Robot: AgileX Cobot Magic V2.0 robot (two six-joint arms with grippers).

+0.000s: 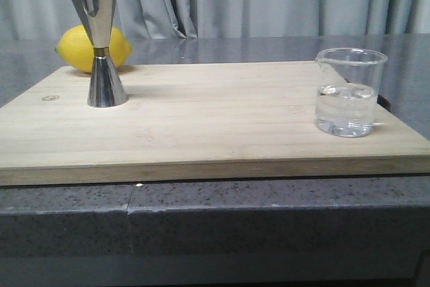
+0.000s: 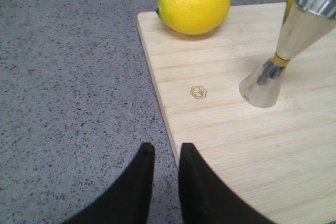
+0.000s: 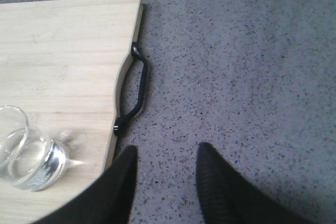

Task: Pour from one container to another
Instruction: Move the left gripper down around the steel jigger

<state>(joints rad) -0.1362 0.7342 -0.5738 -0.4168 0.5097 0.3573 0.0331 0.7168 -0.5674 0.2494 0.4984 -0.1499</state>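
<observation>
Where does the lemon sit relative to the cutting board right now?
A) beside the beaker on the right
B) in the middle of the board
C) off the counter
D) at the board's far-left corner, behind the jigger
D: the lemon rests at the far-left corner of the cutting board, just behind the steel jigger, while the beaker stands alone at the right end.
</observation>
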